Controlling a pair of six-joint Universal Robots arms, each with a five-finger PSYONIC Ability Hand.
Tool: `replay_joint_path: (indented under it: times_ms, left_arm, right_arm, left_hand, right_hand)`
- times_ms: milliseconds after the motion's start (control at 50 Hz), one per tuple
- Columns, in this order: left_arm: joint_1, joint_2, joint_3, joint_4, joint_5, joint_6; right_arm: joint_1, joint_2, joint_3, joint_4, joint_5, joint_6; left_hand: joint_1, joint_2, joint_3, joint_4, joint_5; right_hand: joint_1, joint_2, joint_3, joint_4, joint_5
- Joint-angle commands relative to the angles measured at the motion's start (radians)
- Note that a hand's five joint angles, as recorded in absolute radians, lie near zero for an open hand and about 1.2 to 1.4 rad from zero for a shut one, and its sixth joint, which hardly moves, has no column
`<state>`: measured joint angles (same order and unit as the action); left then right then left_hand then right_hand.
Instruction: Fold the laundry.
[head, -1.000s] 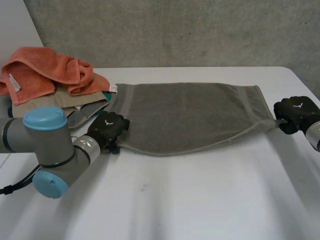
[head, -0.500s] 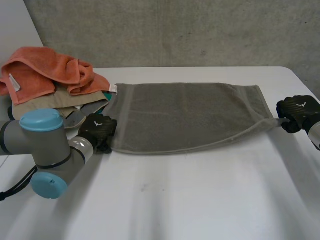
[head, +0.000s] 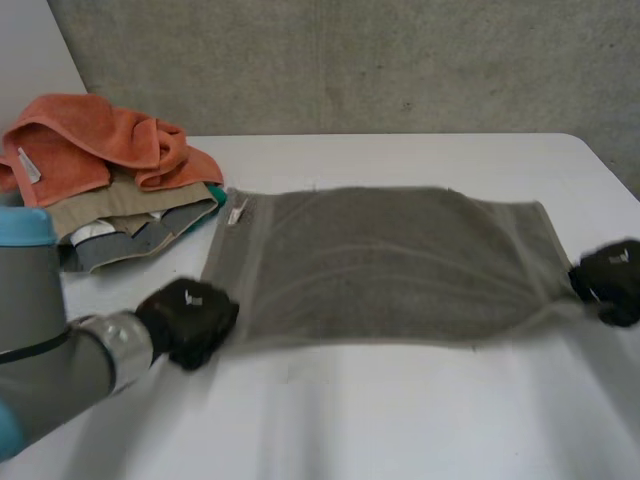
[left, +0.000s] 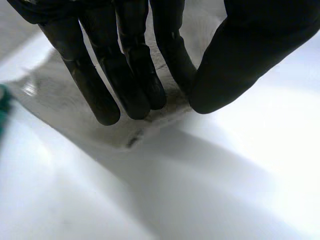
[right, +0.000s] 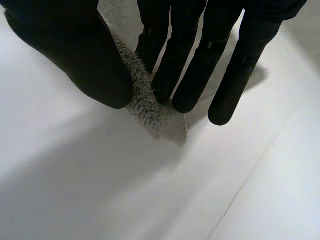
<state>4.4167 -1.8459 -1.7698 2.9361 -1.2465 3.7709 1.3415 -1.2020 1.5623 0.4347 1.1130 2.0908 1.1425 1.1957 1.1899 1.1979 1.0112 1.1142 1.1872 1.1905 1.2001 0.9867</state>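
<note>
Left hand (head: 188, 320) pinches the grey towel (head: 390, 265) by its near-left corner, thumb against fingers; right hand (head: 612, 283) clamps the near-right corner. Together they have dragged it toward the table's (head: 400, 430) near edge, stretched flat and ready for folding. The laundry pile (head: 110, 180) at the far-left corner lies just beside it, not obstructing.
</note>
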Motion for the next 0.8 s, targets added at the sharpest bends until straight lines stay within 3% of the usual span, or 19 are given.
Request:
replay_joint_path:
  times_ms: [20, 160, 240, 340, 400, 480, 500, 520, 560, 680, 800]
  left_arm:
    - [-0.04, 0.07, -0.019, -0.221, -0.069, 0.161]
    - [-0.068, -0.056, 0.148, -0.024, -0.151, 0.086]
    - [-0.086, -0.134, 0.275, 0.07, -0.143, 0.031]
    - [-0.102, -0.248, 0.426, 0.187, -0.126, -0.048]
    - [-0.111, -0.289, 0.472, 0.155, -0.129, -0.094]
    - [-0.118, -0.253, 0.441, 0.029, -0.137, -0.14]
    - [-0.118, -0.242, 0.429, 0.009, -0.139, -0.154]
    - [-0.12, -0.215, 0.4, -0.001, -0.14, -0.18]
    - [-0.12, -0.178, 0.362, -0.002, -0.142, -0.212]
    - [-0.134, -0.047, 0.161, 0.04, -0.156, -0.293]
    - [-0.148, -0.001, 0.017, 0.162, -0.185, -0.261]
  right_arm:
    - [-0.062, -0.042, 0.042, 0.227, 0.008, -0.285]
    - [-0.006, 0.036, -0.036, -0.058, 0.008, -0.025]
    - [0.024, 0.08, -0.082, -0.206, 0.037, 0.098]
    - [0.065, 0.116, -0.103, -0.303, 0.074, 0.21]
    - [0.084, 0.119, -0.093, -0.303, 0.074, 0.224]
    - [0.09, 0.107, -0.059, -0.327, 0.068, 0.227]
    - [0.09, 0.107, -0.054, -0.338, 0.07, 0.227]
    - [0.09, 0.107, -0.048, -0.359, 0.071, 0.23]
    - [0.09, 0.11, -0.045, -0.384, 0.076, 0.233]
    - [0.093, 0.117, -0.044, -0.429, 0.094, 0.274]
    - [0.094, 0.11, -0.038, -0.436, 0.087, 0.294]
  left_hand:
    - [0.254, 0.201, 0.206, 0.198, 0.211]
    - [0.254, 0.201, 0.206, 0.198, 0.211]
    - [0.254, 0.201, 0.206, 0.198, 0.211]
    - [0.254, 0.201, 0.206, 0.198, 0.211]
    - [0.254, 0.201, 0.206, 0.198, 0.211]
    - [0.254, 0.201, 0.206, 0.198, 0.211]
    - [0.109, 0.056, 0.061, 0.053, 0.066]
    - [-0.239, -0.292, -0.286, -0.294, -0.282]
    - [-0.514, -0.567, -0.561, -0.569, -0.557]
    - [-0.565, -0.618, -0.612, -0.62, -0.608]
    - [-0.524, -0.577, -0.571, -0.579, -0.567]
  right_hand:
    - [0.282, 0.209, 0.206, 0.196, 0.235]
    - [0.282, 0.209, 0.206, 0.196, 0.235]
    - [0.282, 0.209, 0.206, 0.196, 0.235]
    - [0.282, 0.209, 0.206, 0.196, 0.235]
    - [0.282, 0.209, 0.206, 0.196, 0.235]
    - [0.282, 0.209, 0.206, 0.196, 0.235]
    - [0.282, 0.209, 0.206, 0.196, 0.235]
    - [0.282, 0.209, 0.206, 0.196, 0.235]
    - [0.282, 0.209, 0.206, 0.196, 0.235]
    - [0.282, 0.209, 0.206, 0.196, 0.235]
    - [0.282, 0.209, 0.206, 0.196, 0.235]
